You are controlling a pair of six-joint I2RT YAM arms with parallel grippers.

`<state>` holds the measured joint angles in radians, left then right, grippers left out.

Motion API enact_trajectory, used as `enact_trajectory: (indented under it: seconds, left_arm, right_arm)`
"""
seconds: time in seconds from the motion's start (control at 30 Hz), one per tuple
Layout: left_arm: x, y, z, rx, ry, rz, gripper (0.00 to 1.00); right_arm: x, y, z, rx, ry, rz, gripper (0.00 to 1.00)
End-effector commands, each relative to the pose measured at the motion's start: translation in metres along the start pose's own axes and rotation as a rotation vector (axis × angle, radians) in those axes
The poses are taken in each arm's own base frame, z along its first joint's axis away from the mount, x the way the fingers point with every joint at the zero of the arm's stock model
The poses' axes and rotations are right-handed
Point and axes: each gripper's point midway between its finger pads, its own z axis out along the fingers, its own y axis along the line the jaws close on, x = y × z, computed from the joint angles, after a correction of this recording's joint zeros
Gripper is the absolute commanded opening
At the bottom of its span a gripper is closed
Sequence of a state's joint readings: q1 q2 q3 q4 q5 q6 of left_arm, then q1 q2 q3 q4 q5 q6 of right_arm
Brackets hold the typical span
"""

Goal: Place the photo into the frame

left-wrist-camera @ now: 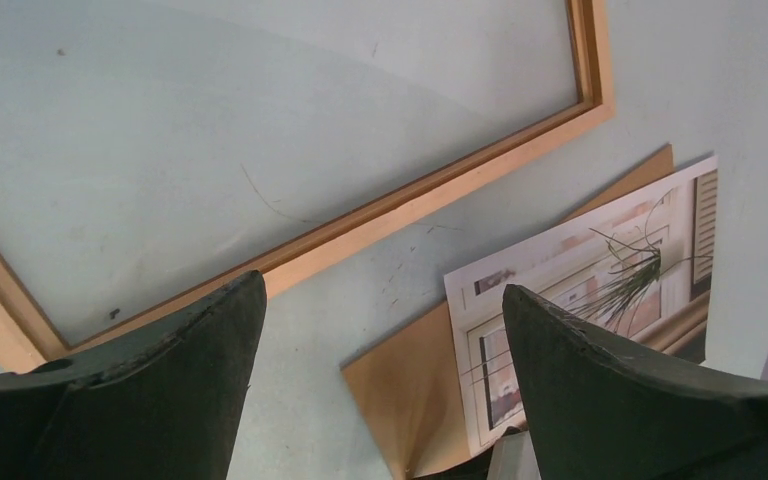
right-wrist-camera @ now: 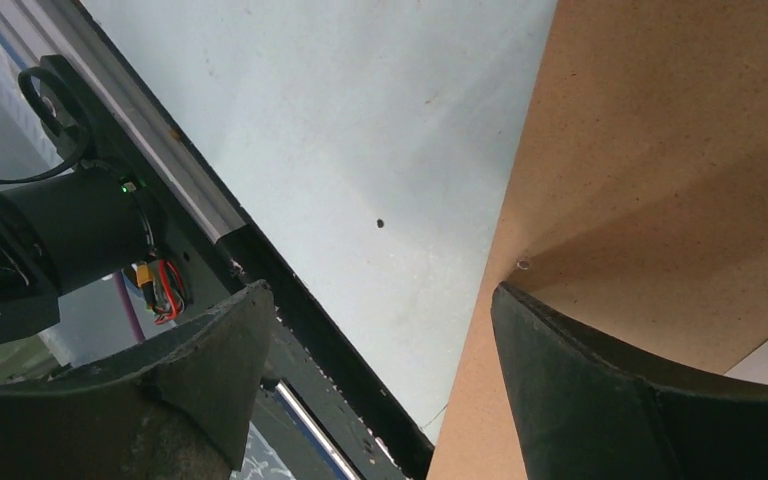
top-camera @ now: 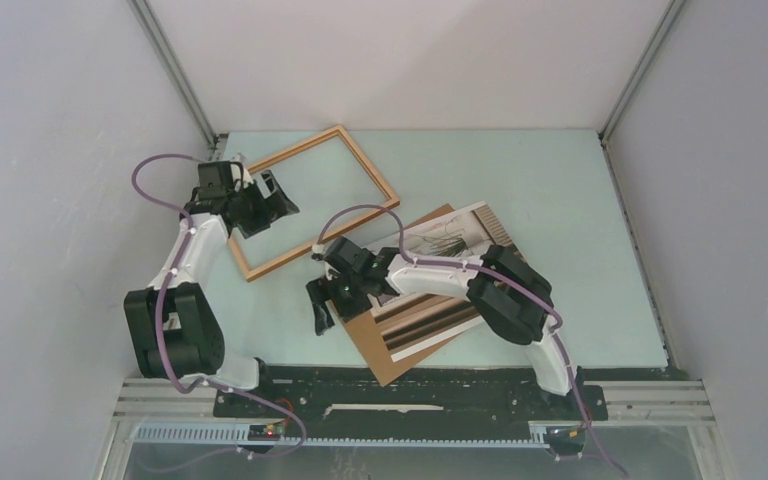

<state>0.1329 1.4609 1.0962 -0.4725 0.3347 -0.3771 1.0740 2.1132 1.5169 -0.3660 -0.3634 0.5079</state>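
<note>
1. Pale green desk (top-camera: 560,200), grey walls; the right arm hides the middle of the photo (top-camera: 455,238), which lies on a brown backing board (top-camera: 380,348) near the frame (top-camera: 369,164).
2. Left gripper (left-wrist-camera: 380,290): jaws spread, empty, above the frame's rail; only this wrist view shows the photo's plant lines clearly.
3. Right gripper (right-wrist-camera: 375,300): jaws spread astride the board's edge, contact unclear.

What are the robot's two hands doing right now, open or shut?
Left gripper: open, holding nothing, by the frame.
Right gripper: open, holding nothing, at the backing board edge.
</note>
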Motion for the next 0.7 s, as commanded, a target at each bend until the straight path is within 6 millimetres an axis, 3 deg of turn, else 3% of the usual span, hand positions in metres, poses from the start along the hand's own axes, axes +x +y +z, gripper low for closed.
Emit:
enact_trajectory:
  seconds: [0.0,0.3,0.4,0.47,0.53,0.67]
  left_arm:
    - [-0.010,-0.020,-0.002,0.083,-0.028,0.022,0.95]
    - [-0.004,-0.024,0.001,0.096,-0.007,0.040,0.95]
    - [-0.001,-0.024,0.001,0.079,0.001,0.061,0.95]
    - [-0.002,-0.024,0.000,0.073,-0.003,0.070,0.95]
    - [-0.004,-0.024,-0.003,0.070,-0.012,0.082,0.95]
    - [-0.008,-0.025,-0.014,0.054,-0.044,0.115,0.95]
  right_arm:
    - [0.020,-0.037,-0.006,0.164,-0.008,0.035,0.88]
    - [0.036,-0.134,-0.061,0.366,-0.071,0.154,0.89]
    - [0.036,-0.154,-0.081,0.404,-0.094,0.172,0.88]
    - [0.033,-0.147,-0.087,0.398,-0.107,0.140,0.89]
    - [0.028,-0.126,-0.086,0.370,-0.115,0.090,0.88]
    - [0.033,-0.060,-0.067,0.297,-0.084,0.001,0.89]
